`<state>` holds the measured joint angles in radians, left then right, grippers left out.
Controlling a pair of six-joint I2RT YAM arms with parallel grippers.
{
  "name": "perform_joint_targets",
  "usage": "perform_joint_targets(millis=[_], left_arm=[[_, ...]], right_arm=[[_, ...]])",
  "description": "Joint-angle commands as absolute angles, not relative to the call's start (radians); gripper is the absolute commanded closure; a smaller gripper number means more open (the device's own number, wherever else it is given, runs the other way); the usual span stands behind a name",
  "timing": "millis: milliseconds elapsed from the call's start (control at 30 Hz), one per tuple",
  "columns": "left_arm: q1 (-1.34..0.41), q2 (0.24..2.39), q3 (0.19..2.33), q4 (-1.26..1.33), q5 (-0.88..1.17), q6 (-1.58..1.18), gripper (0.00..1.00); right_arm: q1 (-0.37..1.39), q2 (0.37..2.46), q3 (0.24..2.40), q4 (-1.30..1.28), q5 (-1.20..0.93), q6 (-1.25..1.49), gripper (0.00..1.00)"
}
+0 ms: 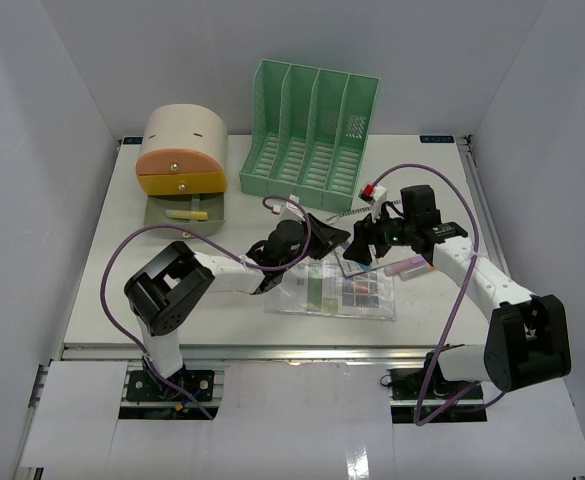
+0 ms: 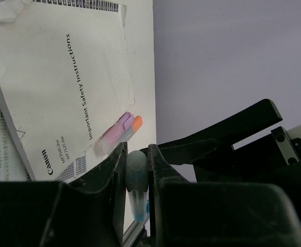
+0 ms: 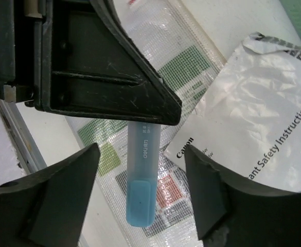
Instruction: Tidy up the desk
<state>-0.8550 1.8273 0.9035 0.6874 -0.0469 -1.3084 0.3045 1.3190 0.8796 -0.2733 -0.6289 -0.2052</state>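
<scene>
The blue highlighter [image 3: 141, 154] is judged light, rigid and slick-barrelled. The left claw [image 2: 137, 172] clamps its end above the mesh pouch [image 1: 337, 295] on the worktop [image 1: 122, 270]. The right claw [image 3: 140, 200] stands apart astride it. Recommend gripping mid-barrel.

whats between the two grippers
A blue highlighter: the left gripper clamps it, its tip between the right gripper's open fingers, in the right wrist view.

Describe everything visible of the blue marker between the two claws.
The blue marker is a frosted pale-blue plastic tube with a solid blue cap and printed lettering. The left gripper pinches its rounded end; the right gripper stands open around it, not touching. It is held over a clear mesh pouch, near a white booklet.
</scene>
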Motion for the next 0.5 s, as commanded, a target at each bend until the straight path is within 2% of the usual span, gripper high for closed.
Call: perform_joint_targets(millis=[0,33,67,200,333,467], left_arm=[[-0.859,1.701,0.910,0.584,-0.079,-1.163,1.00],[-0.857,1.673,0.906,0.545,-0.096,-1.129,1.00],[-0.849,1.646,0.895,0.490,-0.108,-1.106,1.00],[-0.736,1.479,0.745,0.390,-0.136,-1.092,1.00],[-0.535,1.222,0.595,0.323,-0.136,-1.140,1.00],[-0.329,1.046,0.553,0.185,-0.138,-1.162,1.00]], right_arm=[[0.312,1.304,0.918,-0.321,-0.790,-0.396,0.12],[0.311,1.300,0.927,-0.361,-0.827,-0.462,0.05],[0.310,1.292,0.928,-0.385,-0.848,-0.486,0.02],[0.294,1.214,0.882,-0.396,-0.895,-0.548,0.09],[0.255,1.152,0.830,-0.390,-0.910,-0.601,0.10],[0.179,1.119,0.779,-0.378,-0.929,-0.622,0.10]])
